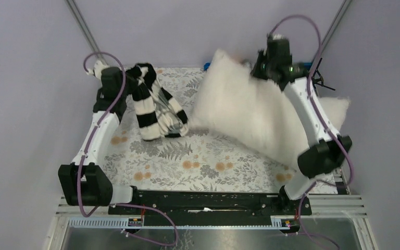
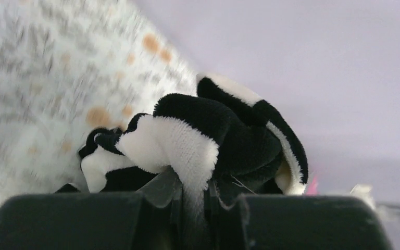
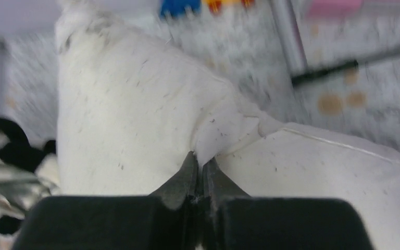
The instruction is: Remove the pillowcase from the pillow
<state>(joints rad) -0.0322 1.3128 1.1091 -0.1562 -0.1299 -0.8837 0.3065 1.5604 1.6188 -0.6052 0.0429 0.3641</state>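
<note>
**A:** Left arm pose?
**B:** Base near-left. The white link runs up the left side of the floral-print cloth-covered bench (image 1: 187, 162). Wrist is at the far-left corner, left tool (image 1: 134, 73) pointing right.
**A:** Tool state?
**B:** Narrow, pinching a fold of the soft black-and-white striped fabric pillowcase (image 1: 153, 107). In the left wrist view the white pile is squeezed between the fingers (image 2: 161, 187).
**A:** Where's the pillowcase?
**B:** Bunched and hanging from the left tool, far-left of centre, low end on the bench. It's just beside the left corner of the plump rectangular cream-white pillow (image 1: 250, 112). Can't tell if they touch.
**A:** Right arm?
**B:** Elbow low at near-right, white link climbing across the pillow toward the far side, wrist high. Right tool (image 1: 258, 67) points down-left at the pillow's top edge.
**A:** State?
**B:** Clamped tight on a pinch of pillow fabric by a seam, per the right wrist view.
**A:** Pillow position?
**B:** Right half of the bench, tilted. Far edge is raised at the right tool, near edge down on the bench. Visible surface is plain cream.
</note>
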